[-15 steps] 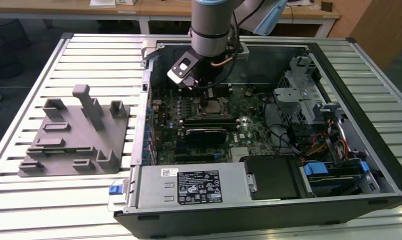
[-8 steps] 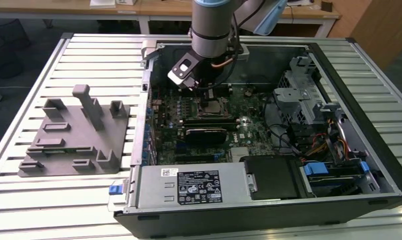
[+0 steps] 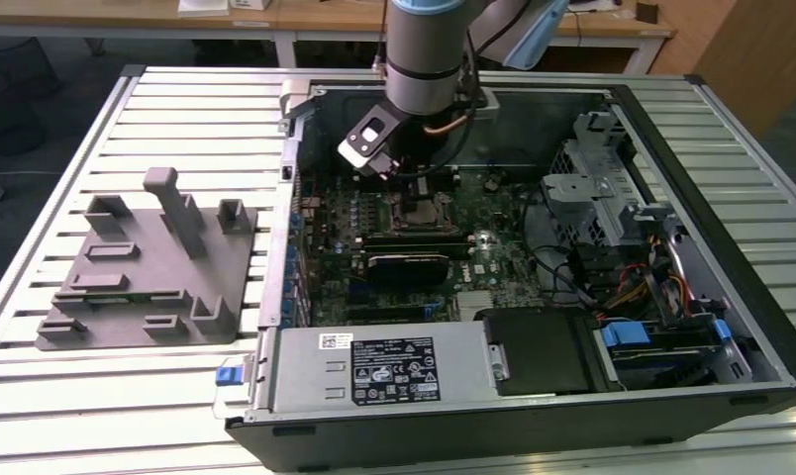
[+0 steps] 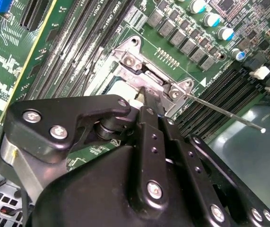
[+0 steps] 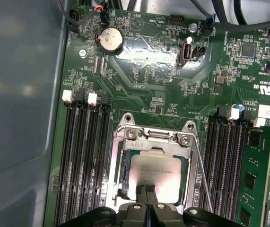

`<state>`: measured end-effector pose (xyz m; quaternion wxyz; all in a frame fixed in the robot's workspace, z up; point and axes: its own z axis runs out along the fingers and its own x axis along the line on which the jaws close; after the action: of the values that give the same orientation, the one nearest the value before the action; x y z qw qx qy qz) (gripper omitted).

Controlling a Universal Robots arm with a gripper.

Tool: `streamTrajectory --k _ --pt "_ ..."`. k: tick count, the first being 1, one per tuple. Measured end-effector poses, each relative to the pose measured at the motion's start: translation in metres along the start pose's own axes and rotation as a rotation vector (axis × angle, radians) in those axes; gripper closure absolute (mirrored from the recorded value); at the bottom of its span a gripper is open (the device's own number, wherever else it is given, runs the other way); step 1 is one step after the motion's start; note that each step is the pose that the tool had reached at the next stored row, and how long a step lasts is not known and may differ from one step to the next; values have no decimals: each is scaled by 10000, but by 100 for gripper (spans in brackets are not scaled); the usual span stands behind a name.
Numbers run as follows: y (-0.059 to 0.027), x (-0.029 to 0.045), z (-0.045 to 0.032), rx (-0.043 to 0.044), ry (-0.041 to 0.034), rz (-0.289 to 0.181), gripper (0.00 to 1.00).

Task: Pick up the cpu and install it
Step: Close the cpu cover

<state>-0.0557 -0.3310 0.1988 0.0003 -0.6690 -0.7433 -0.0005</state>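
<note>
I am looking into the computer case (image 3: 715, 297) at the green board (image 5: 149, 71). In its socket (image 5: 120, 156) the cpu (image 5: 156, 172) is lying flat. My fingers (image 5: 143, 196) are sitting close together at its edge. I am thinking slow and level is safest.

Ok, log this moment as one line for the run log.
cpu: lying in motherboard socket | gripper: over cpu | grey fixture: outside case, on table
</note>
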Motion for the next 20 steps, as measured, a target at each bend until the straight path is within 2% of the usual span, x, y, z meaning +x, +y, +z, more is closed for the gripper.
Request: streamTrajectory --k 8,11,16,20 --pt "19 1 -11 -7 7 1 89" --pt "18 0 -45 -2 3 1 89" --pt "18 -1 -151 0 0 1 89" --pt "40 -4 -152 -3 4 0 89"
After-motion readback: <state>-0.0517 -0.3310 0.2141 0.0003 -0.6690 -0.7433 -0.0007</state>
